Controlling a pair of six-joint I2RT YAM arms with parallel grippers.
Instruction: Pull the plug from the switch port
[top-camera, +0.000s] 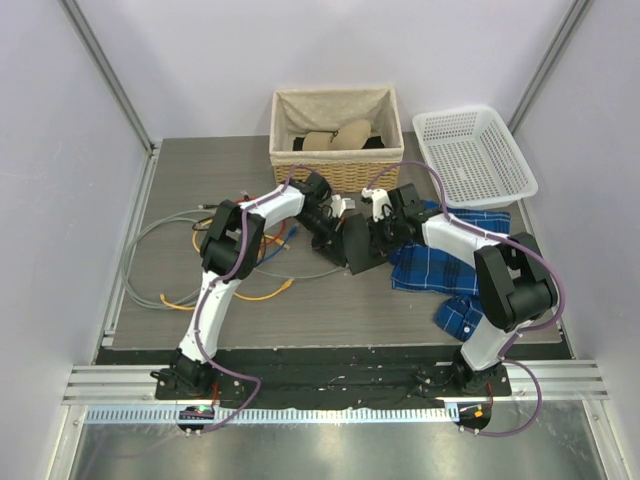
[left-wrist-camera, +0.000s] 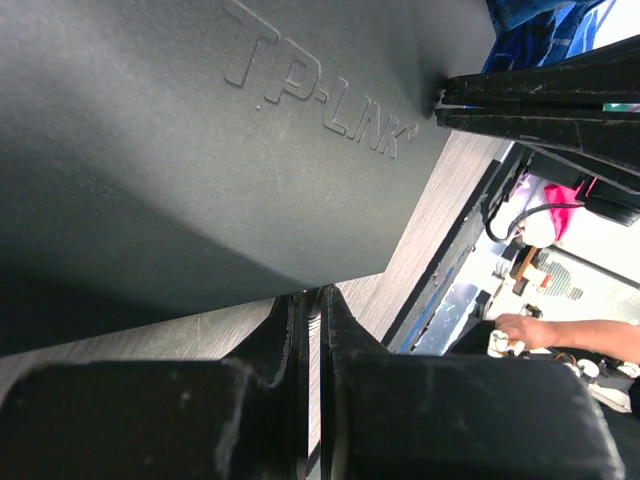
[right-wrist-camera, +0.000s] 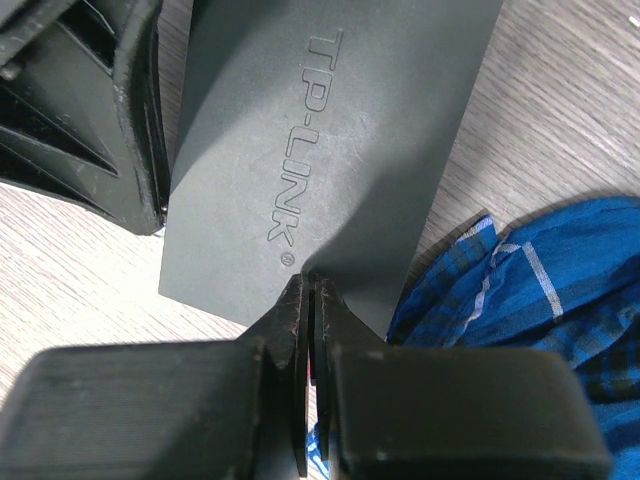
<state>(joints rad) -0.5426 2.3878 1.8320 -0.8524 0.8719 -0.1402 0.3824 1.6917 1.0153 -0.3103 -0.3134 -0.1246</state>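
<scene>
Flat matte-black switch (right-wrist-camera: 400, 130), embossed TP-LINK lettering (right-wrist-camera: 308, 135) on top

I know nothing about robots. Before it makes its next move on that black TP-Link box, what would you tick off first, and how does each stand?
1. Left gripper grips the plug: not ok; its jaws are shut, with no plug seen between them.
2. Right gripper steadies the switch: cannot tell; its shut tips sit at the switch's edge.
3. Plug and port in view: not ok; no camera shows the port.
4. Blue plaid cloth clear of the right gripper: not ok; it lies right beside it.
5. Orange cable slack: ok; it lies loose on the table.
</scene>
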